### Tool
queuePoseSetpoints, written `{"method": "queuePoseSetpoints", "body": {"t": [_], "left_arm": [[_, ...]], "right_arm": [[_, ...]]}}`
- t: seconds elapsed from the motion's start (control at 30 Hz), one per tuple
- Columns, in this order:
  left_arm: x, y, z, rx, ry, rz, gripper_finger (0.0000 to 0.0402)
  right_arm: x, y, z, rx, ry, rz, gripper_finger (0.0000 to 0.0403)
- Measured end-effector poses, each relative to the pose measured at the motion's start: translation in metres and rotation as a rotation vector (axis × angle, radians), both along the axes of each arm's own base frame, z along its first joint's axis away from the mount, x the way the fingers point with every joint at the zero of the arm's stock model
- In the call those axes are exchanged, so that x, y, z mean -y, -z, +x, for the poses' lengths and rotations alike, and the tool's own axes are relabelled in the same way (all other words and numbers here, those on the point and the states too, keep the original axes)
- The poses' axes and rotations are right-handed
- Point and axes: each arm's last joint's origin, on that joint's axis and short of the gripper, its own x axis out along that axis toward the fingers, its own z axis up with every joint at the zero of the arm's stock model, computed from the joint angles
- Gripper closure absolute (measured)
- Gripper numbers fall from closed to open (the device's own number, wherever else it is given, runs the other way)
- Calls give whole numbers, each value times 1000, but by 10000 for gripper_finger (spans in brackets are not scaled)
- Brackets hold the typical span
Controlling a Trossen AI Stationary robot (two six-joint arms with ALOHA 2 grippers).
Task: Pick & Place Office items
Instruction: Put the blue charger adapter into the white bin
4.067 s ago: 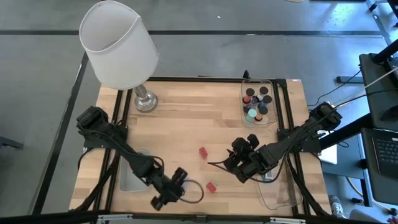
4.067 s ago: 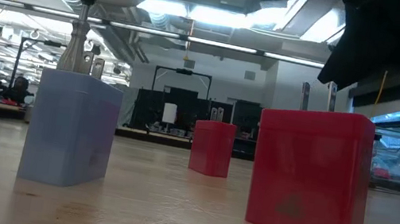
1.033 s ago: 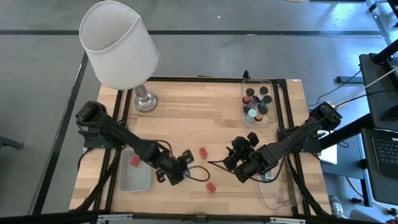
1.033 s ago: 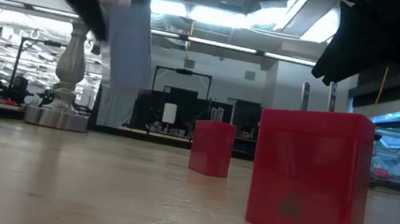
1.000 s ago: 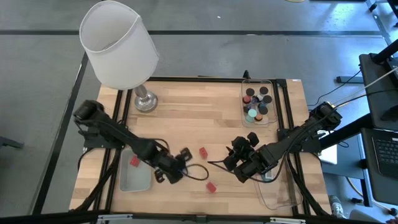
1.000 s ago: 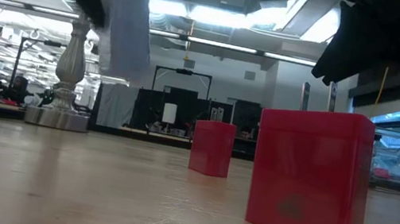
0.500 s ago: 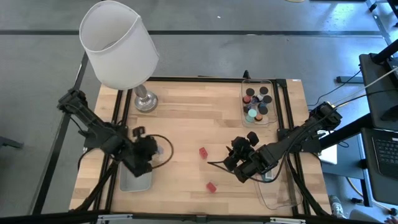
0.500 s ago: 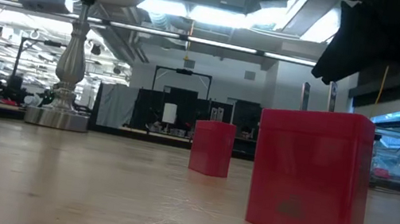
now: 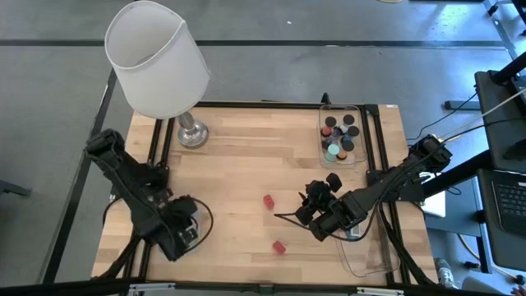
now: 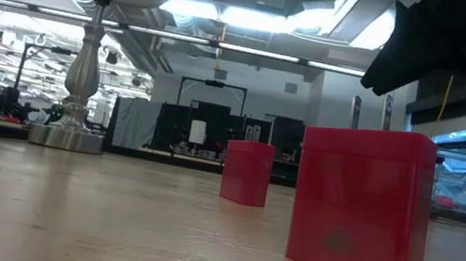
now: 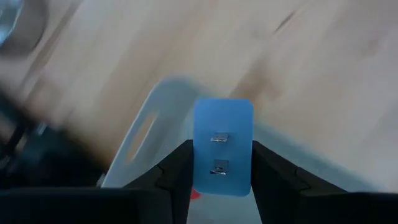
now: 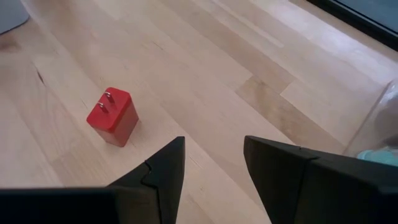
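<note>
The left gripper stood above the frosted tray, clamped on a blue plug adapter. The right gripper waited to the right of the red blocks, jaws apart and empty. A release off-centre could drop the adapter on the tray rim.

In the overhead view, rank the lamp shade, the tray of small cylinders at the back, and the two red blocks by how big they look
1. Lamp shade
2. Tray of small cylinders
3. The two red blocks, which look alike in size.
</note>
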Motion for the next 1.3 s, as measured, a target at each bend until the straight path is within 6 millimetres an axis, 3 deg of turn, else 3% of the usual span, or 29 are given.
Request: {"method": "queuePoseSetpoints", "body": {"t": [0.17, 0.53, 1.3], "left_arm": [[9, 15, -5, -128, -85, 20, 271], [22, 36, -3, -154, -102, 95, 271], [28, 37, -4, -43, -201, 48, 270]], "right_arm": [[0, 0, 0, 0, 0, 0, 234], [1, -1, 0, 17, 7, -23, 234], [1, -1, 0, 28, 12, -37, 234]]}}
